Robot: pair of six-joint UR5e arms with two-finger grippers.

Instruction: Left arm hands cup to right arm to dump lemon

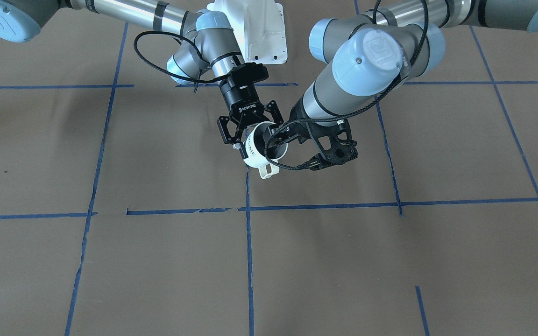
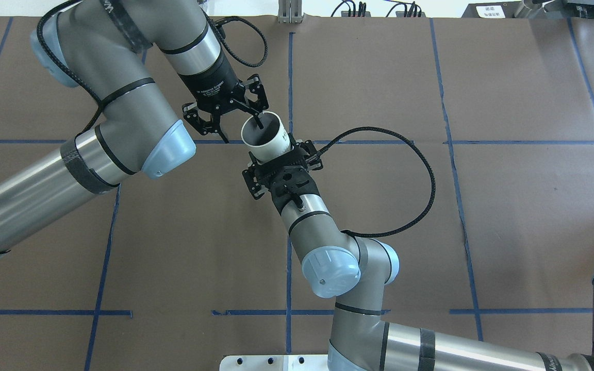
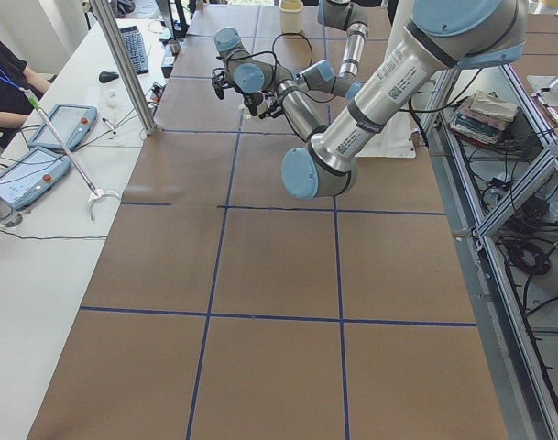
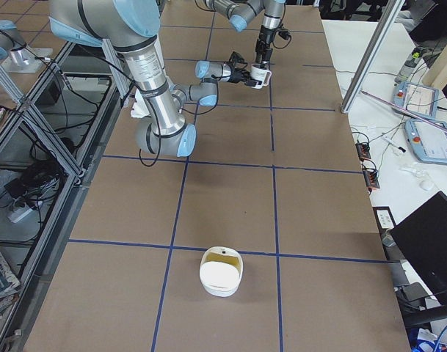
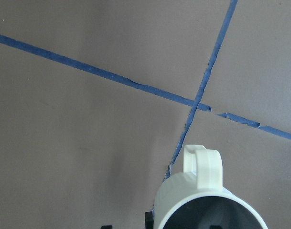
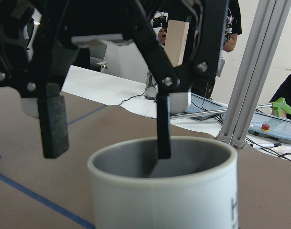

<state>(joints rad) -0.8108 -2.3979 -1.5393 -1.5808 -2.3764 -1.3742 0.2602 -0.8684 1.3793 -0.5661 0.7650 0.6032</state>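
The white cup with dark lettering hangs tilted above the table centre, handle away from the robot. My right gripper, lettered "ROBOTIQ" in the front-facing view, is shut on the cup's body. My left gripper is open. One of its fingers hangs inside the cup's mouth and the other hangs outside, clear of the wall. The cup also shows in the wrist views. Its inside looks grey. The lemon is hidden.
A white bowl with a yellowish inside stands on the table toward the robot's right end. The white robot base plate is behind the grippers. Black cables loop off both wrists. A side desk with tablets and a metal post flanks the table.
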